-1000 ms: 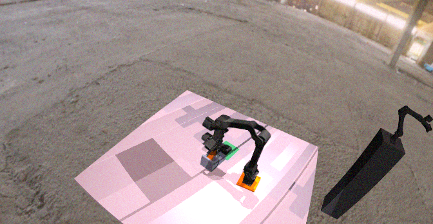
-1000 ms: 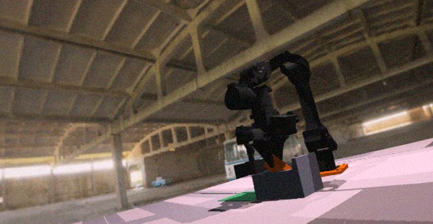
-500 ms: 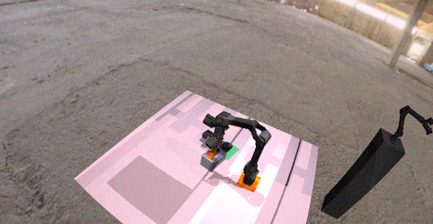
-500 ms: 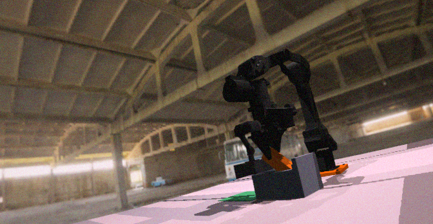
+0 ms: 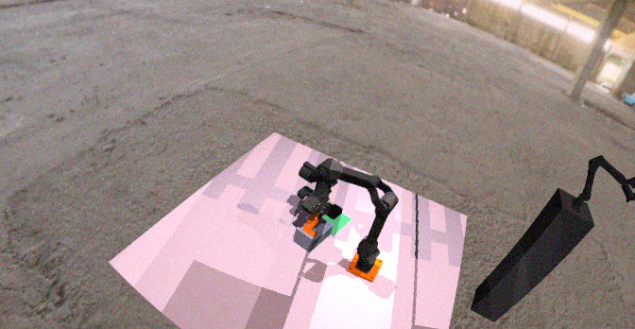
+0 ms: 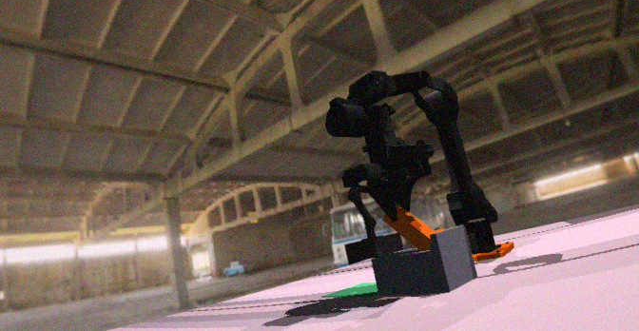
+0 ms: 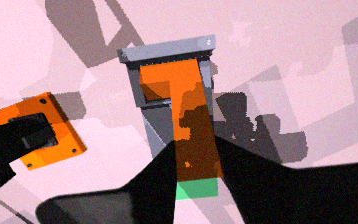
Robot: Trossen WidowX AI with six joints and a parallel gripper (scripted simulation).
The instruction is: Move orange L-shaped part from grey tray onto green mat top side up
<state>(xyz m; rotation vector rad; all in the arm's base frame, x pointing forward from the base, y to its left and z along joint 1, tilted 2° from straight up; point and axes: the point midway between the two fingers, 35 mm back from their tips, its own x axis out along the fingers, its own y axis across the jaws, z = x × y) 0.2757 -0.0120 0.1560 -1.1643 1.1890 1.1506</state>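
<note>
The orange L-shaped part [image 5: 309, 228] [image 6: 415, 230] [image 7: 182, 75] is steeply tilted, its straight end up and its L-shaped end lower, beside the tall end wall of the grey tray [image 5: 304, 241] [image 6: 411, 273] [image 7: 165, 50]. The L-shaped end shows near the top of that wall in the exterior view; whether its underside touches the tray is hidden. My gripper [image 6: 396, 213] [image 7: 193, 142] is shut on the straight end, one finger on each side. The green mat [image 5: 341, 222] [image 6: 353, 290] [image 7: 200, 189] lies flat beside the tray, at the side of the raised end.
The arm's orange base plate [image 5: 373, 274] [image 6: 501, 251] [image 7: 65, 132] stands on the pink table near the tray. A tall black pedestal [image 5: 534, 255] with a thin black arm stands off the table at the right in the top view.
</note>
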